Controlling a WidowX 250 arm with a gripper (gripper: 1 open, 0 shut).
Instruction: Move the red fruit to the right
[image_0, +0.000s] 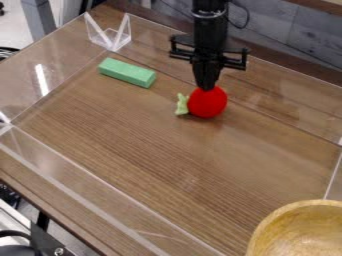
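The claw (207, 86) is seen pointing straight down over the far middle part of the tabletop (174, 170), its two dark fingers brought together into a narrow tip with no gap visible between them. That tip sits right at the top of the fruit (206, 101), which rests on the wood directly beneath; the fingers are not wrapped around its sides, so nothing is gripped, and whether the tip actually touches the red surface cannot be told. The fruit lies toward the far edge, roughly midway between the left and right sides, with its pale green leaf sticking out on the left, low against the wood. A flat green block (127, 72) lies on the tabletop to the left of the fruit, well apart from it and nearer the far left corner. Clear plastic walls (40, 75) are seen standing around the wooden surface. The rim of a wooden bowl (301, 232) is cut off at the near right corner.
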